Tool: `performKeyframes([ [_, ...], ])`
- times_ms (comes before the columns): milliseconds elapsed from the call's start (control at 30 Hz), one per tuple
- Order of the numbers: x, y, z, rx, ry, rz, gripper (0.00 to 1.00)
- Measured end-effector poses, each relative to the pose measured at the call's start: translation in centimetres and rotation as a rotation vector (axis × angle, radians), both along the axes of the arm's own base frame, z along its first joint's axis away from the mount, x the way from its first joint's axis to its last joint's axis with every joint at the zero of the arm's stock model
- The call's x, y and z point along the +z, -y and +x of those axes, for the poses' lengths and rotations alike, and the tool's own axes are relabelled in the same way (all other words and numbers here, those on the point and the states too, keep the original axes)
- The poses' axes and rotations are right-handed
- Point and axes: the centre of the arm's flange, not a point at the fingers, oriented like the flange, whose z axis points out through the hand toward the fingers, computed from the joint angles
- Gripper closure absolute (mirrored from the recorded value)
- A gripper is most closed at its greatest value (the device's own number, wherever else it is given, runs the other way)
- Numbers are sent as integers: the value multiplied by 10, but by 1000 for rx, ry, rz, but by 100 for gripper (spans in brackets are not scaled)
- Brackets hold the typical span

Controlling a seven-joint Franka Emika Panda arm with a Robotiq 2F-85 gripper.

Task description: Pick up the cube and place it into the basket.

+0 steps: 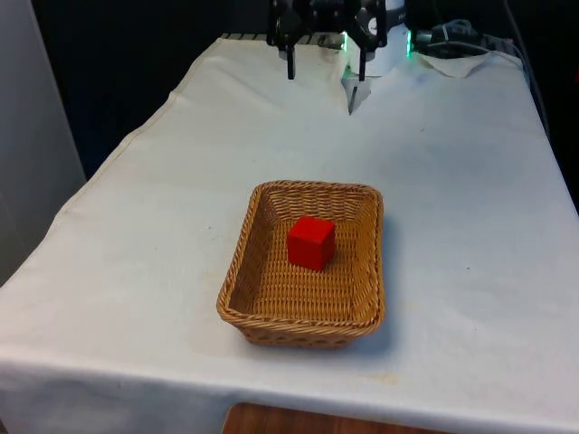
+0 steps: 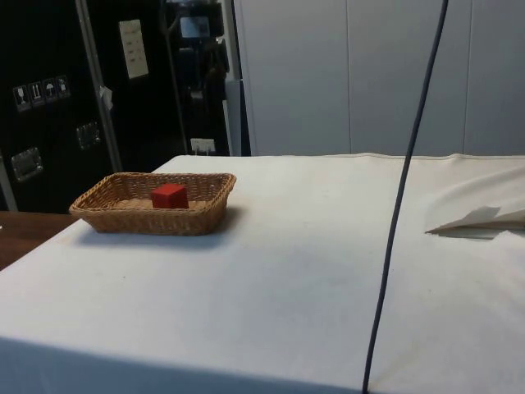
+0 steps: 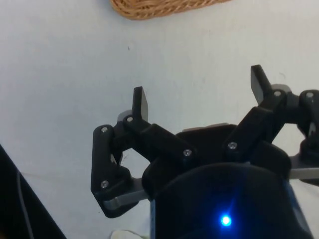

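**At the table's far end, my end effector hangs open and empty**

At the far end of the table [image 1: 470, 181], my end effector [image 1: 326, 63] hangs above the white cloth with its two black fingers [image 3: 141, 104] spread wide apart. Nothing sits between them and they touch nothing; in the wrist view only bare cloth lies in the gap, with the edge of the wicker beyond.

The red cube [image 1: 311, 242] rests inside the woven basket [image 1: 237, 271], on its floor and toward the end nearer me, well apart from my end effector. In the side view the cube [image 2: 169, 196] shows just above the basket's rim [image 2: 205, 209].

On the dark cabinets [image 2: 49, 107] in the side view I see a pale sheet and several small labels, but I cannot read any of their writing
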Motion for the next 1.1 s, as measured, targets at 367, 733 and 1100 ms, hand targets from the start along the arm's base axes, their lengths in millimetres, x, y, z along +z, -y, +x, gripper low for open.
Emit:
performKeyframes([
  [367, 7, -4, -23, 20, -6, 16, 0],
  [733, 8, -14, -50, 37, -20, 36, 0],
  [1100, 7, -21, -74, 50, -34, 54, 0],
])
